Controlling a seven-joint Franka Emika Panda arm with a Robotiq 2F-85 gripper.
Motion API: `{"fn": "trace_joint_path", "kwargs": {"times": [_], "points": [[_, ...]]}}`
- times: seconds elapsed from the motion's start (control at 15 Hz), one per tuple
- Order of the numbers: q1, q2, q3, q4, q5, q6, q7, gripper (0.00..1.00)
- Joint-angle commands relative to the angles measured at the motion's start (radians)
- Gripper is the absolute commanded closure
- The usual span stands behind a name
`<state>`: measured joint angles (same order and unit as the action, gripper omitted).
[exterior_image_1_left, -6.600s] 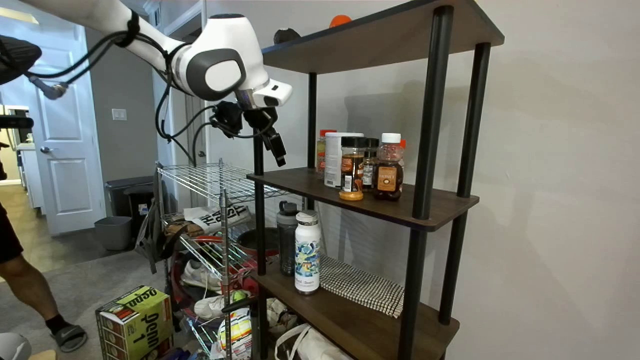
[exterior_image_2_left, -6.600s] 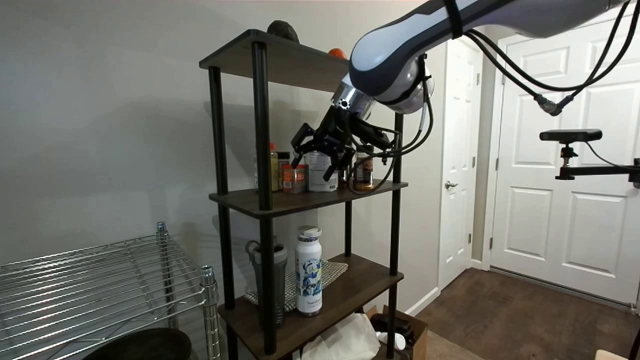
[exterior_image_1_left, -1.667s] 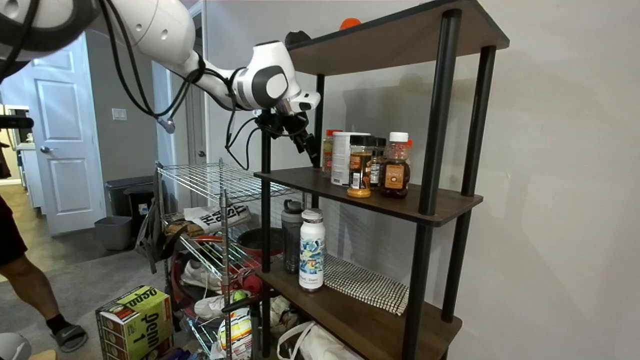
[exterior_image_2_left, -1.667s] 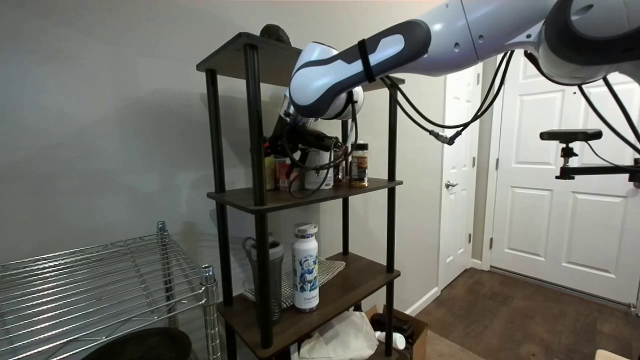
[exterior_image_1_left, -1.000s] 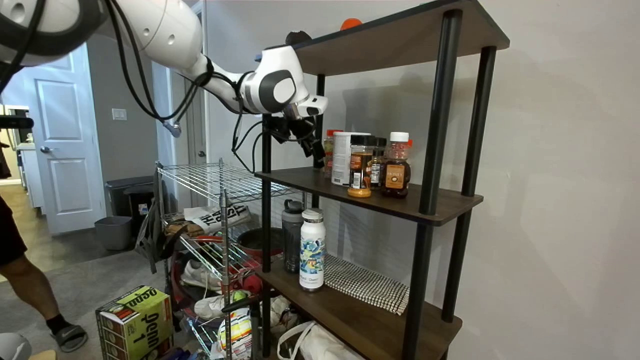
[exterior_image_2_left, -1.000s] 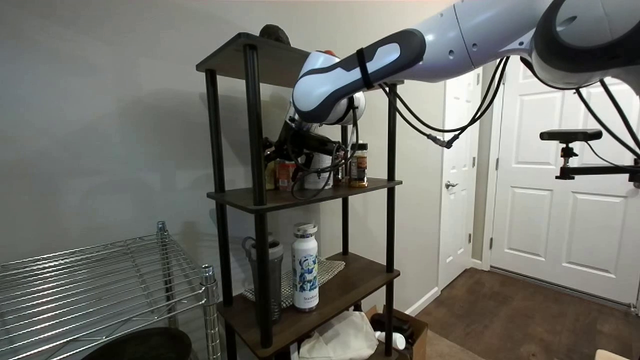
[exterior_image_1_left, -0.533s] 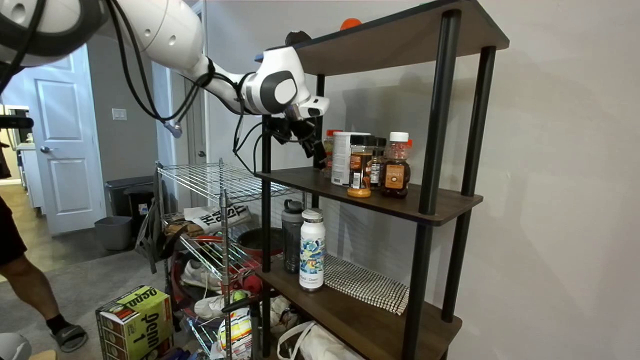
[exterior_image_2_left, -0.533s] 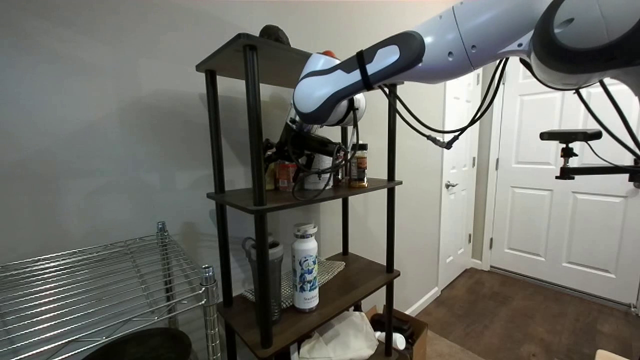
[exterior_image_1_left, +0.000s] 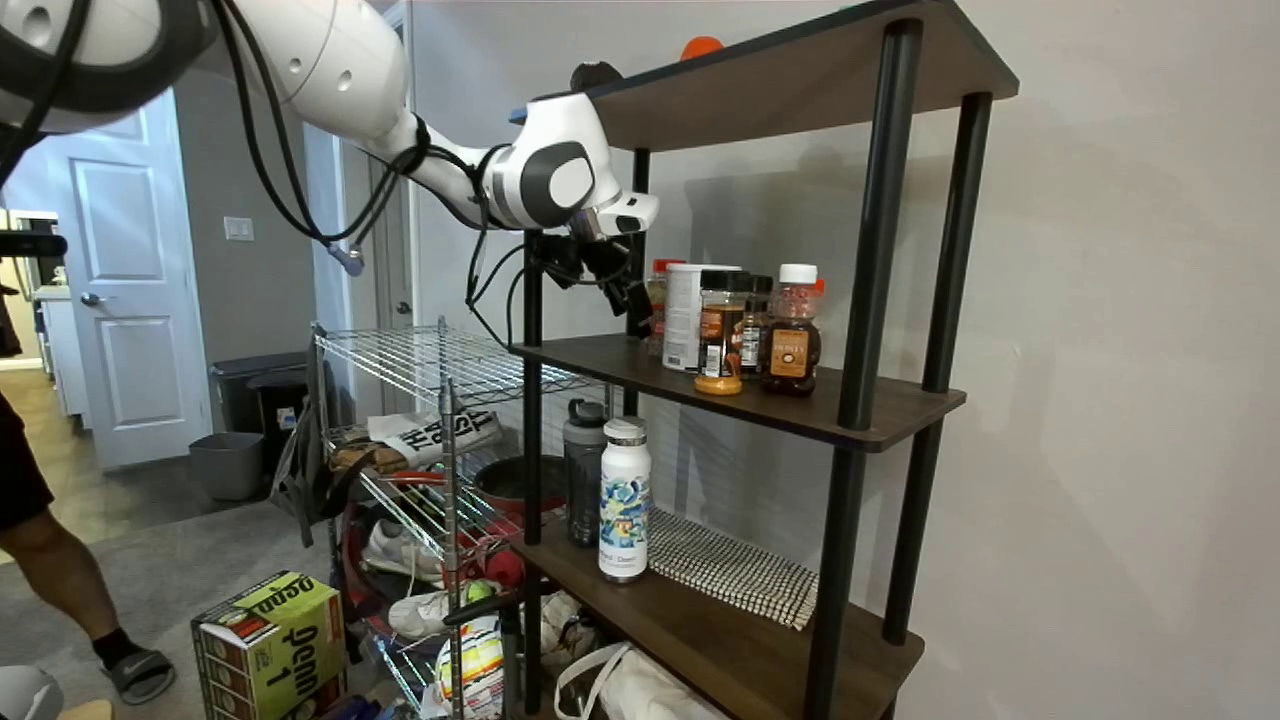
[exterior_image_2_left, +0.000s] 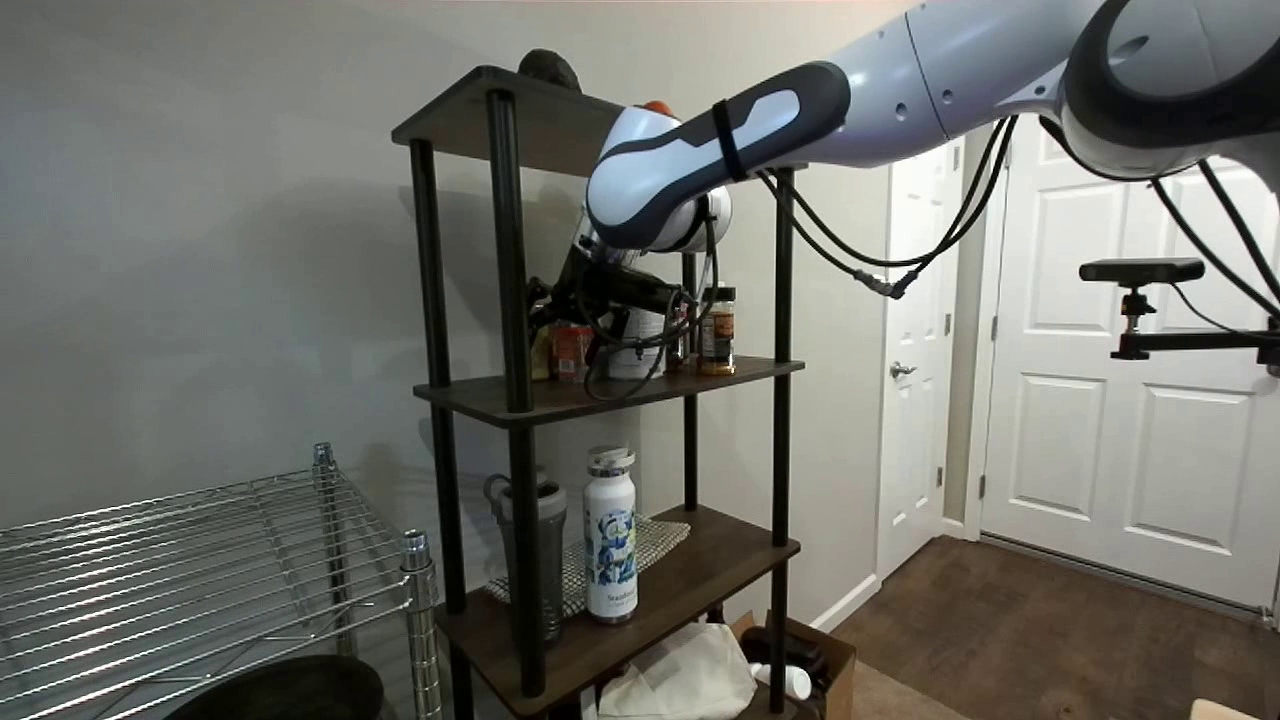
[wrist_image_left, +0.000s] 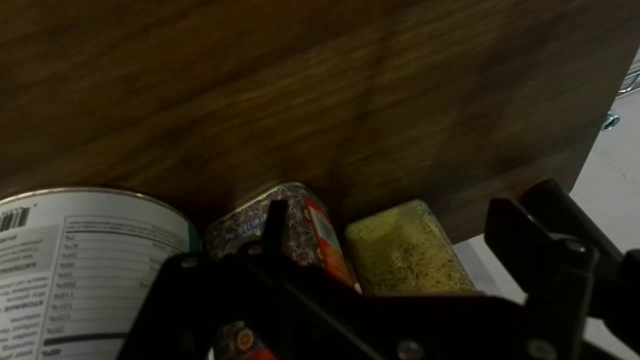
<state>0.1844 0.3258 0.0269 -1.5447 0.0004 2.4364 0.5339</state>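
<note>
Hovering over a brown shelf (wrist_image_left: 310, 100) with the black gripper (wrist_image_left: 389, 220), jaws spread wide. Framing the lower part of a yellow bottle (wrist_image_left: 405, 250) between the fingertips in the wrist view, with some space showing toward one finger. Overlapping an orange-sided tin (wrist_image_left: 307, 225), just beside the bottle, with the other finger, contact impossible to tell. Crowded past the tin by a white can (wrist_image_left: 95, 270); hemmed on the opposite side by a black post (wrist_image_left: 557, 205) near the first finger. Including, past the can in an exterior view, a black-lidded jar (exterior_image_1_left: 721, 335) and a honey bottle (exterior_image_1_left: 792, 340). Showing streaky wood grain on the shelf, dark flecks and rounded corners on the bottle, mottled print on the tin, and a curved printed wrap with a thin metal rim on the can.
</note>
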Motion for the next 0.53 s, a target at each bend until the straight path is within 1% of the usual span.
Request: {"fn": "trace_joint_path", "kwargs": {"times": [0.0, 0.27, 0.47], "points": [[0.003, 0.0, -0.004, 0.003, 0.002, -0.003, -0.001, 0.0], [0.003, 0.0, -0.004, 0.003, 0.002, -0.003, -0.001, 0.0], [0.005, -0.008, -0.002, -0.019, 0.006, 0.008, -0.001, 0.0]]}}
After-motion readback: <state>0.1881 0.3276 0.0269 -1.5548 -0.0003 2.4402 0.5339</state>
